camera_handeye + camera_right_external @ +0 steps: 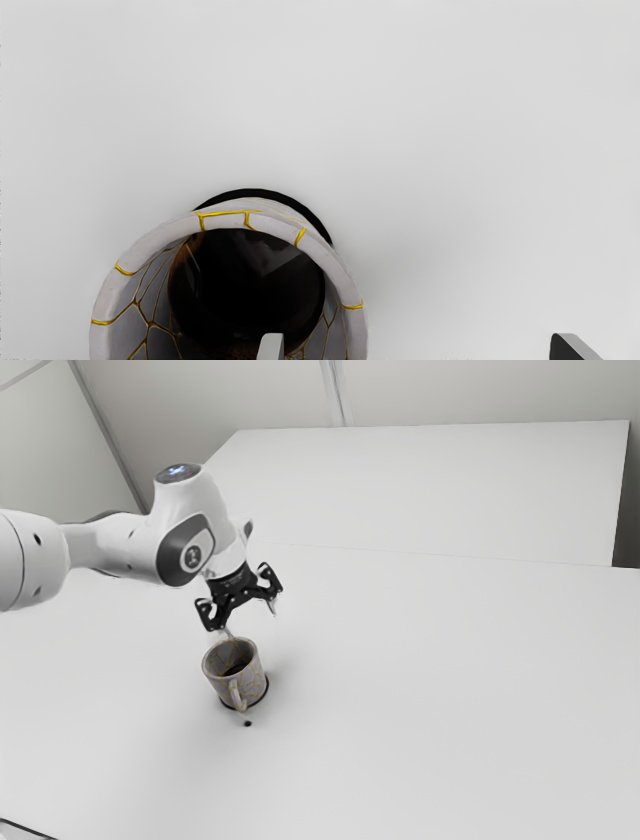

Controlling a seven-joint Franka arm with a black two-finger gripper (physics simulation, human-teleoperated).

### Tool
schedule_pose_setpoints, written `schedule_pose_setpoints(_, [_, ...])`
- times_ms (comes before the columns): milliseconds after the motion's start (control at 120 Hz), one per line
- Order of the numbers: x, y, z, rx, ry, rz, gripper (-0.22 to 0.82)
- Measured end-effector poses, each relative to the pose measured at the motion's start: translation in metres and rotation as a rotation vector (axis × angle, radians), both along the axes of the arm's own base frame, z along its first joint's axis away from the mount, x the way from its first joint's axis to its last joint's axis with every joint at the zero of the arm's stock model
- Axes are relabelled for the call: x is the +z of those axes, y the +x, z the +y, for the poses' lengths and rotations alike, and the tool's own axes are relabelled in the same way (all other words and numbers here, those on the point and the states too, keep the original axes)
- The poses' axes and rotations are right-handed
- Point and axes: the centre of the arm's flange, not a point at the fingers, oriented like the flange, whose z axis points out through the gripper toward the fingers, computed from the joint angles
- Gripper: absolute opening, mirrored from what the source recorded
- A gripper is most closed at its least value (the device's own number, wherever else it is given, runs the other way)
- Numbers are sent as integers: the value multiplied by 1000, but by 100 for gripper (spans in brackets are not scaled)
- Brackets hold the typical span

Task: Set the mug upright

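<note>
Mug (pixel 238 676) stands mouth up, long axis vertical; end effector (pixel 250 621) spread apart.

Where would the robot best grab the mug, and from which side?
Probably by the rim, coming from above: the mug stands upright with its round mouth open, so the gripper could straddle the wall, one finger inside, one outside.

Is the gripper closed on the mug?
No, the gripper is open: its fingers stand wide apart, with only one before the mug.
</note>
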Motion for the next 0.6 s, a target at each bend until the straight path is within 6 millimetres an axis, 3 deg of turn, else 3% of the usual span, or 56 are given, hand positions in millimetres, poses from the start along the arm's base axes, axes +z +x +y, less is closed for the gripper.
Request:
schedule_pose_setpoints(208, [70, 18, -1, -87, 6, -19, 60])
schedule_pose_setpoints(600, [226, 15, 19, -437, 91, -85, 60])
